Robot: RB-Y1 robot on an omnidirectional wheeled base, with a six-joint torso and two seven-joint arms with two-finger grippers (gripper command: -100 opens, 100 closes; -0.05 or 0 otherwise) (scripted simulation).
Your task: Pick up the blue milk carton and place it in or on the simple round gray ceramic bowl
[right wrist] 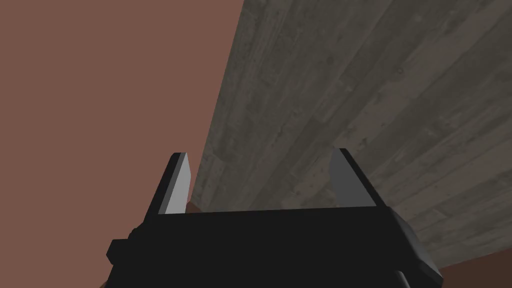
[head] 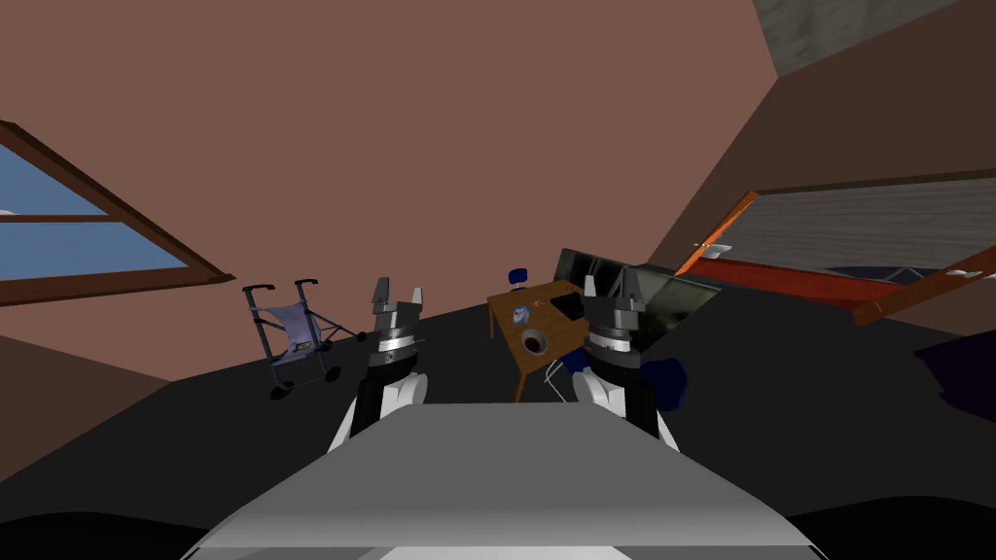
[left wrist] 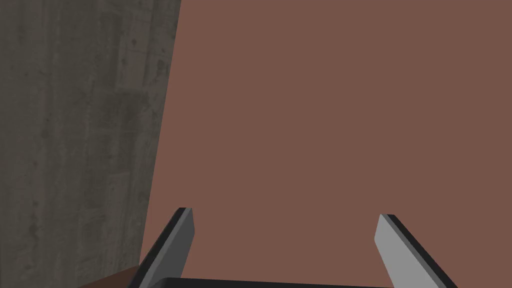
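Both arms raised ahead, left end effector (head: pixel 398 293) and right end effector (head: pixel 611 283) spread apart, holding nothing.

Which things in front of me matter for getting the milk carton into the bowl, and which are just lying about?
For the job:
- blue milk carton
- round grey bowl, next to it on the brown table
- left hand and right hand, both open and empty

Just lying about:
- folding stroller on the floor
- blue chair behind the table
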